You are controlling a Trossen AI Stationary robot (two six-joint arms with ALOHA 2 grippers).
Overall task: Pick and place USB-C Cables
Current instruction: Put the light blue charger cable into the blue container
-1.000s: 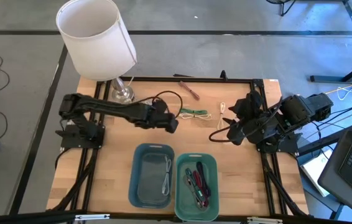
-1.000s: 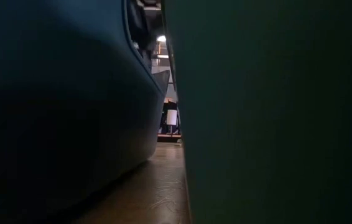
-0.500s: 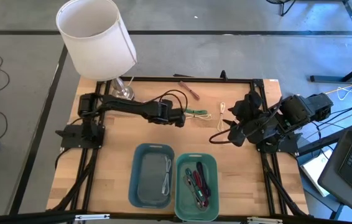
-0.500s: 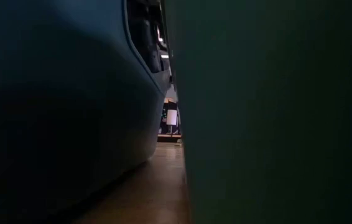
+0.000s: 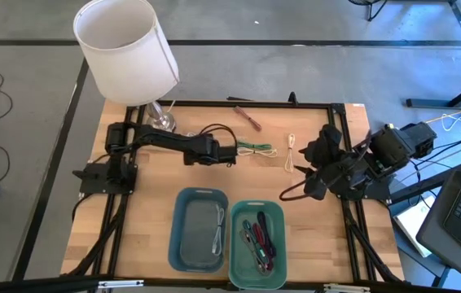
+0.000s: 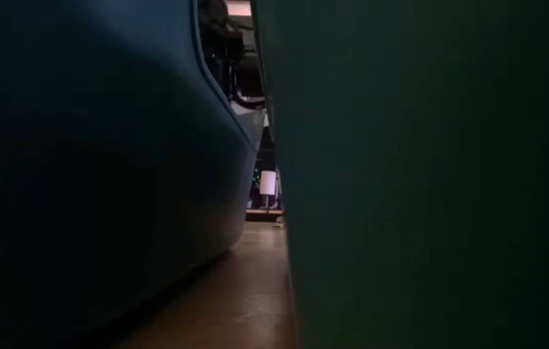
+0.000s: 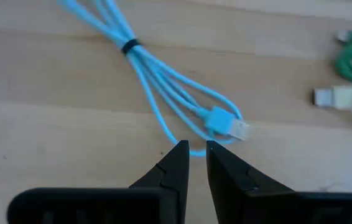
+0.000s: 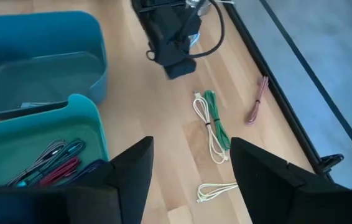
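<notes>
— How far along?
— Several thin bundled cables [image 5: 256,241] lie in the two plastic trays [image 5: 256,213]; five wait on the wooden counter [image 5: 145,216].
— Jaws?
— Left gripper [image 7: 197,149] narrow, empty, at the light-blue cable [image 7: 163,87]; right gripper [image 8: 191,165] wide, idle.

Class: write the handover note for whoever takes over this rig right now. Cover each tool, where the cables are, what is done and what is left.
Left tool: low over the blue cable, at its plug end; it does not hold it.
Right tool: open, empty, at the right side of the table.
Done: one grey cable in the blue tray; several cables in the green tray.
Left: blue cable, green cable, white cable beside it, cream cable, brown cable, all on the table.
</notes>
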